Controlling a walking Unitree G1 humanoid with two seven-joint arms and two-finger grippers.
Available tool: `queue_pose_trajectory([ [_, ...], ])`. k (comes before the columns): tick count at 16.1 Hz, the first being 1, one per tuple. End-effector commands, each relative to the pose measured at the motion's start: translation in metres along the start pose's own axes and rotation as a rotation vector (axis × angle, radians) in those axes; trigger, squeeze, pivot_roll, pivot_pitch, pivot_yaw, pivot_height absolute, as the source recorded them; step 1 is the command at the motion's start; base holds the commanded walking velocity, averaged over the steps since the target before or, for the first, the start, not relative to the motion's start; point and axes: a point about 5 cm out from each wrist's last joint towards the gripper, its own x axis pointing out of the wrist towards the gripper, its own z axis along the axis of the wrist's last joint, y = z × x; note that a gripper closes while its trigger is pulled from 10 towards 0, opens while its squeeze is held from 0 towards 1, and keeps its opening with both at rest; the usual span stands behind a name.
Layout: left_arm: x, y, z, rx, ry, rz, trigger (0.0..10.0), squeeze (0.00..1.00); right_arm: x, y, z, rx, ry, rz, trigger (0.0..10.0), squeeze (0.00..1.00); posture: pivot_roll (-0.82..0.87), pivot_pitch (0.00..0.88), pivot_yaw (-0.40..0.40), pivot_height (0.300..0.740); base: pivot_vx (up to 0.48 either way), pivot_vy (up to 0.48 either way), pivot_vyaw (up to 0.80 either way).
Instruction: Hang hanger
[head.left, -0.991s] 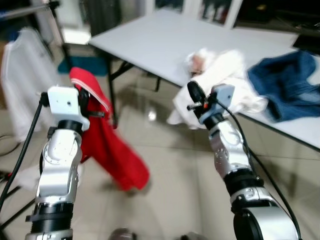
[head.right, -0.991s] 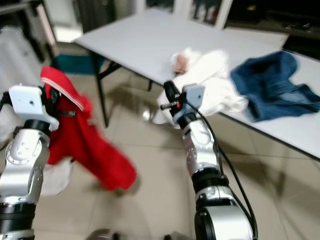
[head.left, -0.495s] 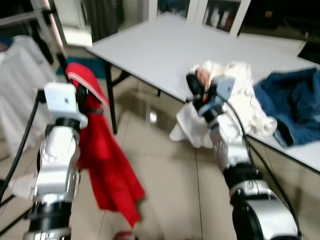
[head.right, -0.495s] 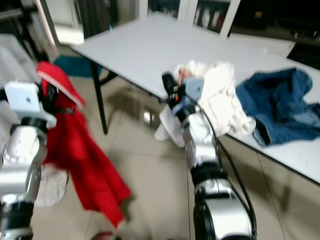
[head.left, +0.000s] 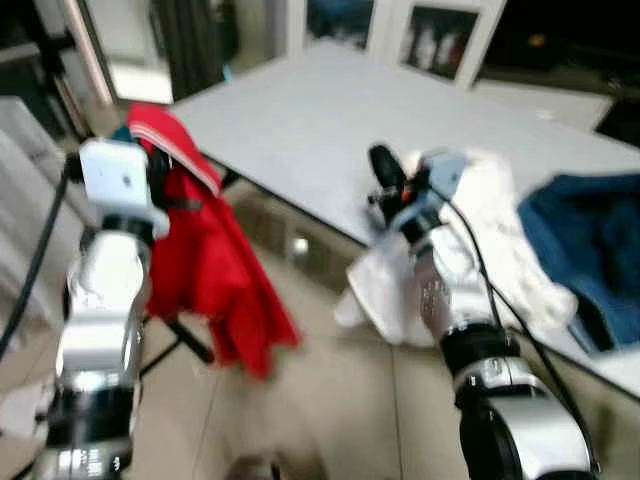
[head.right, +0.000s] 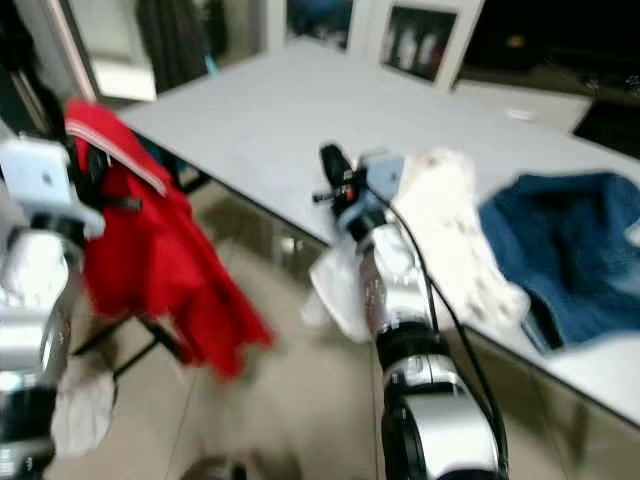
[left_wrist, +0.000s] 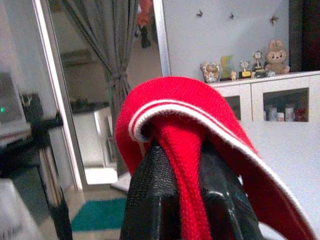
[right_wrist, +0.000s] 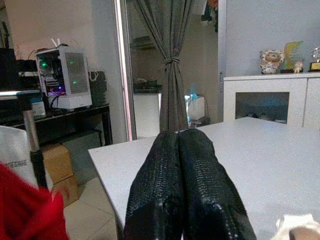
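In the left gripper (left_wrist: 187, 200), one red garment (head.left: 205, 270).

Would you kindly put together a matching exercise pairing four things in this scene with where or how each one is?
Things:
1. red garment
2. blue jeans
3. white garment
4. right gripper

States:
a. empty, fingers pressed together
b. clamped in the left gripper
c. lying on the table
d. drooping over the table's near edge

Pairs: 1-b, 2-c, 3-d, 4-a
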Motion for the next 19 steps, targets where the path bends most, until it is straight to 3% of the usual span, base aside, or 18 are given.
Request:
queue_pose_trajectory([
  [1,0.007,-0.004,0.023,0.004,-0.091,-0.026,10.0,0.0,-0.002,-0.013,0.008,-0.024,-0.018,-0.033,10.0,0.0,0.14,0.015,-0.037,0.74,0.48,0.0,0.0],
  [6,0.031,0.012,0.067,0.093,-0.201,-0.067,10.0,0.0,0.002,-0.013,0.01,-0.024,-0.024,-0.03,10.0,0.0,0.14,0.009,-0.036,0.74,0.48,0.0,0.0],
  [11,0.047,0.014,0.102,0.165,-0.288,-0.138,10.0,0.0,0.003,-0.013,0.012,-0.023,-0.036,-0.031,10.0,0.0,0.13,0.004,-0.022,0.74,0.48,0.0,0.0],
  [15,0.06,0.019,0.114,0.195,-0.316,-0.161,10.0,0.0,0.004,-0.013,0.012,-0.022,-0.037,-0.035,10.0,0.0,0.13,0.0,-0.018,0.74,0.48,0.0,0.0],
  [19,0.077,0.013,0.125,0.232,-0.343,-0.245,10.0,0.0,0.004,-0.013,0.013,-0.024,-0.042,-0.037,10.0,0.0,0.13,0.0,-0.01,0.74,0.48,0.0,0.0],
])
